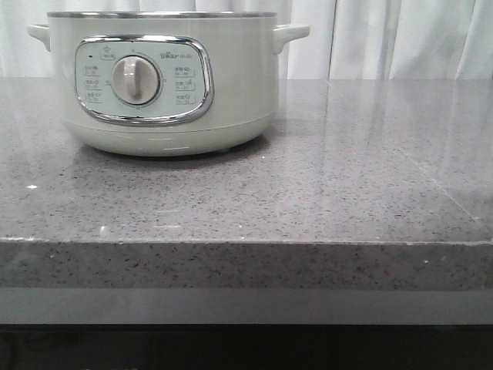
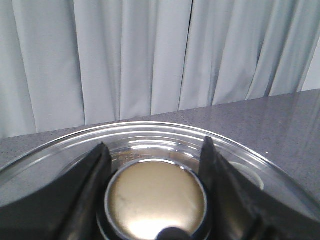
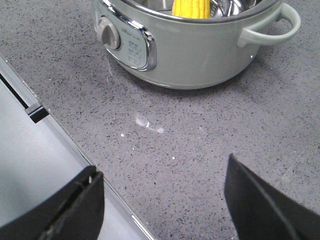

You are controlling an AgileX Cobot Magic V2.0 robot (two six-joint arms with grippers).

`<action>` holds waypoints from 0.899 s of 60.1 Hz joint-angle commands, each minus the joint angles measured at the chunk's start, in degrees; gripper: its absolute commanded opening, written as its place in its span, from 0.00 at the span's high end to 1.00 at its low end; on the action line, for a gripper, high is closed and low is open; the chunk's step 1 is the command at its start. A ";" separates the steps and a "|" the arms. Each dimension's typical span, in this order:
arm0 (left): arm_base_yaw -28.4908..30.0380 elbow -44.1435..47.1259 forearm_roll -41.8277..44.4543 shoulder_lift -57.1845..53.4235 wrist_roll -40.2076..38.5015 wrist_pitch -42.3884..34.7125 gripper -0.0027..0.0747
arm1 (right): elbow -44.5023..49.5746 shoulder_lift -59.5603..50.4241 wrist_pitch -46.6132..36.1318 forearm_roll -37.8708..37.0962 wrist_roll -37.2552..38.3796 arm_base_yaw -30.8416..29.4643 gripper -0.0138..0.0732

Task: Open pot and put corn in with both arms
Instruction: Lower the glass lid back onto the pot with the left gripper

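Note:
The cream-white pot (image 1: 166, 85) stands uncovered at the back left of the counter, its dial panel facing me. In the right wrist view the pot (image 3: 200, 50) holds the yellow corn (image 3: 190, 7), standing inside against the metal rim. My left gripper (image 2: 155, 150) is shut on the round gold knob (image 2: 156, 200) of the glass lid (image 2: 150, 131) and holds the lid away from the pot. My right gripper (image 3: 162, 167) is open and empty over the counter, in front of the pot. Neither gripper shows in the front view.
The grey speckled counter (image 1: 347, 177) stretches to the right of the pot, and its front edge (image 1: 246, 243) runs across the view. White curtains (image 1: 400, 38) hang behind. A small black part (image 3: 36, 111) sits at the counter's edge in the right wrist view.

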 commanded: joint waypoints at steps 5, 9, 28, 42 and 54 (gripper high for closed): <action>-0.37 -9.22 -0.05 6.46 -0.45 -9.40 0.76 | -1.58 -0.72 -3.61 0.48 -0.08 -0.32 0.23; -0.37 -12.36 -0.05 10.43 -0.45 -9.40 0.76 | -1.58 -0.72 -3.61 0.48 -0.08 -0.32 0.23; -0.37 -18.80 0.25 20.22 -0.45 -10.06 0.76 | -1.58 -0.72 -3.61 0.48 -0.08 -0.32 0.23; -0.37 -18.80 0.39 22.50 -0.45 -12.39 0.76 | -1.58 -0.72 -3.61 0.48 -0.08 -0.32 0.23; -0.23 -18.80 2.40 23.95 -0.45 -14.50 0.76 | -1.58 -0.72 -3.61 0.48 -0.08 -0.32 0.23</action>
